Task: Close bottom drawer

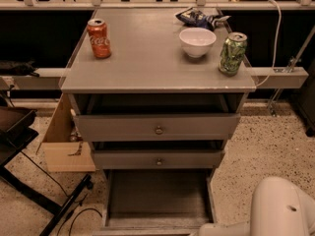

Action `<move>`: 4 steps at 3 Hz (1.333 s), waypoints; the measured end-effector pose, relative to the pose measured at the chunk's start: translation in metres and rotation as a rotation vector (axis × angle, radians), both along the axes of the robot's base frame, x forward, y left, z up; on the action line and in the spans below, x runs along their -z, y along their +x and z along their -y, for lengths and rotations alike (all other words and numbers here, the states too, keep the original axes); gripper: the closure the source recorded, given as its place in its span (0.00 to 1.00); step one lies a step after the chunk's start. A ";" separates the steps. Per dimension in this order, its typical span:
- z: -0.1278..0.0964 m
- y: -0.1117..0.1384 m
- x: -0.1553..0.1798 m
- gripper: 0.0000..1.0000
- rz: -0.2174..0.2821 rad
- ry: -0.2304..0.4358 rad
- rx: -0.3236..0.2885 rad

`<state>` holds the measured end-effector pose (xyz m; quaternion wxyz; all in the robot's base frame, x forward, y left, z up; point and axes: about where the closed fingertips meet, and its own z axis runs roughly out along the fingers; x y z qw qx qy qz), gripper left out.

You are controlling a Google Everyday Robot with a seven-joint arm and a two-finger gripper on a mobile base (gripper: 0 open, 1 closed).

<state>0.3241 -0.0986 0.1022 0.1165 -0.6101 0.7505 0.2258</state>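
Observation:
The grey cabinet (157, 63) has three drawers. The bottom drawer (157, 193) is pulled far out; its long shallow grey tray is empty and its low front panel (147, 226) sits at the picture's lower edge, knob hidden. The middle drawer (157, 159) and the top drawer (157, 127) stand slightly out, each with a small round knob. My gripper is out of view below the bottom edge. Only my white arm (280, 208) shows at the bottom right, beside the open drawer's right side.
On the cabinet top stand a red cola can (99, 38), a white bowl (197, 42), a green can (232, 53) and a chip bag (199, 17). A cardboard box (64, 141) sits left of the cabinet. A black stand and cables (44, 200) lie on the speckled floor at left.

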 end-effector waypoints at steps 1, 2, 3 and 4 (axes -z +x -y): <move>-0.003 0.020 0.006 1.00 0.033 0.029 0.024; -0.003 0.036 0.009 1.00 0.047 0.045 0.049; -0.003 0.036 0.009 1.00 0.047 0.045 0.049; -0.005 0.055 0.005 1.00 0.067 0.060 0.067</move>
